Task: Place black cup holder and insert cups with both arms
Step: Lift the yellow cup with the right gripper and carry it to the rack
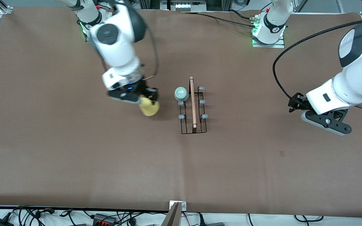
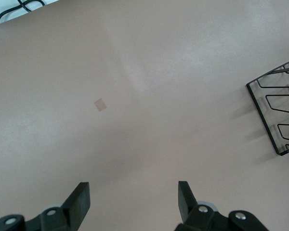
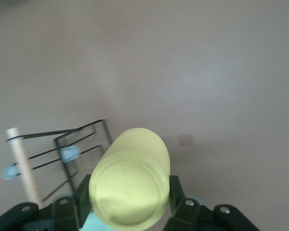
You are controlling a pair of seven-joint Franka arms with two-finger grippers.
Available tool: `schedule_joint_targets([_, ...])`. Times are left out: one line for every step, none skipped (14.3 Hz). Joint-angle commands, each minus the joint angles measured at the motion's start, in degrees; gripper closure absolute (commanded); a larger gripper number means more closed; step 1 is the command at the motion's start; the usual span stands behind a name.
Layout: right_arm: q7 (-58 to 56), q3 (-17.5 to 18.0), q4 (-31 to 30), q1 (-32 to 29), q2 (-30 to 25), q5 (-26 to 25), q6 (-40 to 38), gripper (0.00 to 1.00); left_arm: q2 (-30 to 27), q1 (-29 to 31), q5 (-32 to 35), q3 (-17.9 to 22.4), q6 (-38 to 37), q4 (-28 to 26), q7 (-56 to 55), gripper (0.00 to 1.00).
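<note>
The black cup holder (image 1: 193, 110) stands in the middle of the table, its wooden handle on top. A mint green cup (image 1: 181, 94) sits upside down on the prong farthest from the front camera, on the right arm's side. My right gripper (image 1: 143, 99) is shut on the yellow cup (image 1: 149, 107) and holds it above the table beside the holder. In the right wrist view the fingers (image 3: 176, 192) grip the yellow cup (image 3: 130, 187), with the holder (image 3: 72, 154) close by. My left gripper (image 1: 325, 123) hangs open and empty (image 2: 132, 187) toward the left arm's end. The light blue cup is not clearly visible.
The brown table mat (image 1: 74, 163) spreads wide around the holder. A small darker patch (image 1: 282, 153) marks it near the left gripper. Cables and a metal bracket (image 1: 177, 205) lie along the table edge nearest the front camera. The holder's end (image 2: 274, 106) shows in the left wrist view.
</note>
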Motion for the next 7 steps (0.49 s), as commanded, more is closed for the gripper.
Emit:
schedule_joint_targets([8.36, -0.72, 7.78, 3.47, 7.71, -4.22, -0.64, 0.85, 0.4, 0.18, -1.42, -0.35, -0.25, 0.86, -0.16, 0.18])
schedule_joint_targets([9.16, -0.72, 7.96, 3.82, 8.51, -4.4, -0.38, 0.85, 0.4, 0.18, -1.95, -0.27, -0.25, 0.86, -0.16, 0.18])
schedule_joint_targets([9.26, -0.72, 8.83, 4.52, 9.38, -4.41, -0.29, 0.85, 0.4, 0.18, -2.13, -0.18, -0.25, 0.77, -0.16, 0.18])
schedule_joint_targets([9.35, -0.72, 9.71, 4.79, 10.0, -4.32, -0.29, 0.85, 0.4, 0.18, -2.13, -0.18, -0.25, 0.86, -0.16, 0.18])
schedule_joint_targets([9.7, -0.72, 10.85, 5.06, 10.79, -4.32, -0.29, 0.85, 0.4, 0.27, -2.13, -0.18, -0.25, 0.77, -0.16, 0.18])
schedule_joint_targets([10.74, -0.72, 11.99, 5.49, 11.58, -4.32, -0.29, 0.85, 0.4, 0.27, -2.13, -0.18, -0.25, 0.77, -0.16, 0.18])
schedule_joint_targets([10.93, -0.72, 13.22, 5.5, 12.29, -4.32, -0.29, 0.85, 0.4, 0.27, -2.13, -0.18, -0.25, 0.86, -0.16, 0.18])
